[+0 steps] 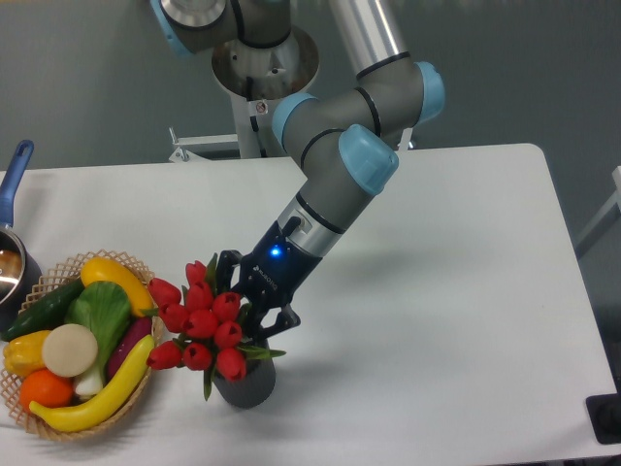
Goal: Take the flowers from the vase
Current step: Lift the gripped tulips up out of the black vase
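The flowers (206,322), a bunch of red tulips with green leaves, stand in the dark grey vase (245,384) near the table's front edge and lean to the left. My gripper (254,293) comes down from the upper right, just behind the bunch. Its black fingers (229,262) sit on either side of the tulips, pressed in against the heads and leaves. The stems are hidden by the blooms and the vase.
A woven basket (60,428) of fruit and vegetables stands right beside the flowers at the front left. A pot with a blue handle (14,175) sits at the left edge. The arm's base (264,68) is at the back.
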Robot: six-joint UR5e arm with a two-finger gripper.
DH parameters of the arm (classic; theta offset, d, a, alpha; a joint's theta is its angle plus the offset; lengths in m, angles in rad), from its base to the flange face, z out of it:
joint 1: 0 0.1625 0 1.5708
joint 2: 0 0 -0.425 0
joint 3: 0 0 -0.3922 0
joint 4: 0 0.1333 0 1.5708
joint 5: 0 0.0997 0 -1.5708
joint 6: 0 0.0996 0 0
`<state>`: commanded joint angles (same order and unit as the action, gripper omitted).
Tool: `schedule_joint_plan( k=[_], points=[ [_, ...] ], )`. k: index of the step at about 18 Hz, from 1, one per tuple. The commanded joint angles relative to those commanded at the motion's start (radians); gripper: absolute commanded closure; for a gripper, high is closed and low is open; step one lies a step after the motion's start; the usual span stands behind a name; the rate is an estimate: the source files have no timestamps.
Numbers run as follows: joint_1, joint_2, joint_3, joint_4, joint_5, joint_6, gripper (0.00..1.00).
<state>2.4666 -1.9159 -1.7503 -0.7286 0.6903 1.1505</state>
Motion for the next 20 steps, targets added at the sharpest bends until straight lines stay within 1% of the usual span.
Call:
schedule_joint_plan(
  k=[3, 6, 8, 11, 14, 17, 20],
  points=[
    [0.006, 0.006, 0.000, 0.000, -0.009, -0.002, 0.59],
    [0.011, 0.014, 0.000, -0.002, -0.037, -0.034, 0.58],
    [0.029, 0.037, 0.000, -0.002, -0.060, -0.081, 0.58],
    [0.044, 0.066, -0.006, -0.002, -0.135, -0.136, 0.58],
    [0.049, 0.084, -0.012, -0.002, -0.143, -0.156, 0.58],
    [0.052, 0.100, 0.000, -0.002, -0.146, -0.189, 0.58],
    [0.055, 0.107, 0.028, -0.002, -0.149, -0.215, 0.58]
  ],
)
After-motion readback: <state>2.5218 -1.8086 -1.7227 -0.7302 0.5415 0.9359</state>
